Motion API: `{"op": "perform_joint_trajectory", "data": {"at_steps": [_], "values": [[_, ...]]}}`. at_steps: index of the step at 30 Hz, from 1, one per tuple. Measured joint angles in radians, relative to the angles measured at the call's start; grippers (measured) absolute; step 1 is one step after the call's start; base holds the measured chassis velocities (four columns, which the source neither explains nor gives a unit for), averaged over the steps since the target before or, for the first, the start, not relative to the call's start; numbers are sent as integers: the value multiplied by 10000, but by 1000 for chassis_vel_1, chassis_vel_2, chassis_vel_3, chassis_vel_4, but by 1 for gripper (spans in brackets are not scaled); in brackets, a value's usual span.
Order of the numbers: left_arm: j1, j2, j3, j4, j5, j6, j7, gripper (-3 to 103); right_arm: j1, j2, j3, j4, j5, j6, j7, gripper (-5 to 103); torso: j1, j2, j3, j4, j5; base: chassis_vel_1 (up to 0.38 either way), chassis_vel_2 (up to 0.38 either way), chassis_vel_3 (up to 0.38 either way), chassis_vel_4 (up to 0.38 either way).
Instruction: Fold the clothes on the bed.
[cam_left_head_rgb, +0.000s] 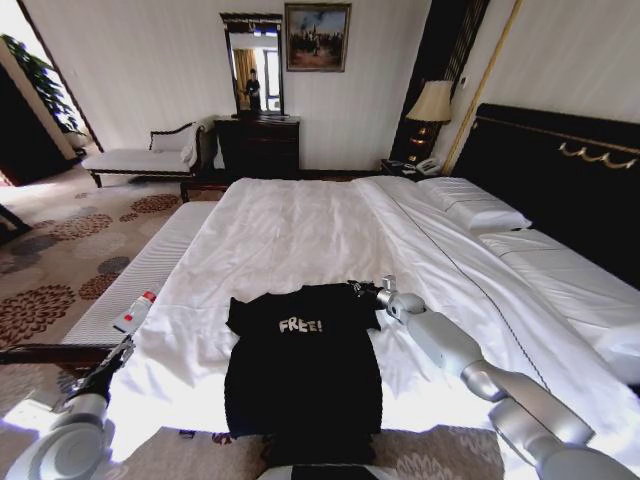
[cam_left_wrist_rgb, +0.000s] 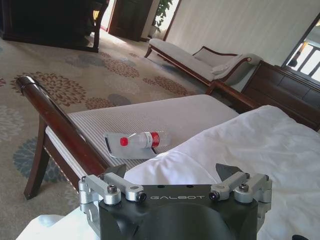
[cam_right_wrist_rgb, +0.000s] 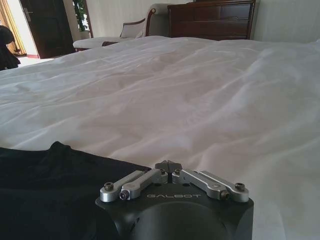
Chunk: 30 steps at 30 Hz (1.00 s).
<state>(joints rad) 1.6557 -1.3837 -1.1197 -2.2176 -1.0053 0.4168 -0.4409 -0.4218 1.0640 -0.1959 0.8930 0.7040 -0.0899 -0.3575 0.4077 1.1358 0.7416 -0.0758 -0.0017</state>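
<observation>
Two fingertips of the right gripper met in a closed point, with nothing visibly caught between them, just beside the black T-shirt's edge right of frame centre. That shirt lay flat, "FREE!" lettering up, in the lower middle of the head view on the bed. At the lower left, the left gripper hung with jaws spread wide and empty above the white sheet's edge, near a plastic bottle lying on the striped bench.
</observation>
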Motion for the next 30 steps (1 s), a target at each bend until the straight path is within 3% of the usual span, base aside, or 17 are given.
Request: {"op": "perform_joint_trajectory", "data": {"at_steps": [9,15,16,19,22,25,26,28,30], "values": [[6,90,-68,62,-84,0,-4,100,-104,23,72,75,70,46,363,-3,0,0,0,2,0,0,0,0,0],[-33,165,-21,140,-140,-11,3,100,-704,-308,960,1111,436,235,976,22,0,-1,0,2,2,0,0,0,0],[-57,171,10,148,-142,-11,3,100,-840,-415,1173,1425,611,232,1153,22,0,0,0,4,0,0,0,0,0],[-199,208,169,182,-164,-11,6,100,-1647,-952,1909,3304,1856,58,2020,38,0,0,0,-1,1,0,0,0,0],[-311,234,279,205,-168,0,6,100,-2162,-1196,2316,4294,2333,53,2415,44,0,0,-2,4,-4,0,0,0,0],[-541,351,614,248,-102,17,90,100,-3896,-1414,3733,5870,2455,680,3029,61,-2,0,-1,2,6,0,0,0,0],[-541,351,614,248,-102,17,90,100,-3896,-1414,3733,5870,2455,680,3029,61,-2,0,-1,2,6,0,0,0,0],[-814,501,1005,337,16,17,204,100,-4938,-1297,4898,6560,1972,1638,3608,72,-2,0,-2,-3,-1,0,0,0,0],[-943,566,1193,373,62,17,247,100,-5294,-1220,5292,6813,1746,1905,3845,72,-2,0,-2,-3,-2,0,0,0,0]]}}
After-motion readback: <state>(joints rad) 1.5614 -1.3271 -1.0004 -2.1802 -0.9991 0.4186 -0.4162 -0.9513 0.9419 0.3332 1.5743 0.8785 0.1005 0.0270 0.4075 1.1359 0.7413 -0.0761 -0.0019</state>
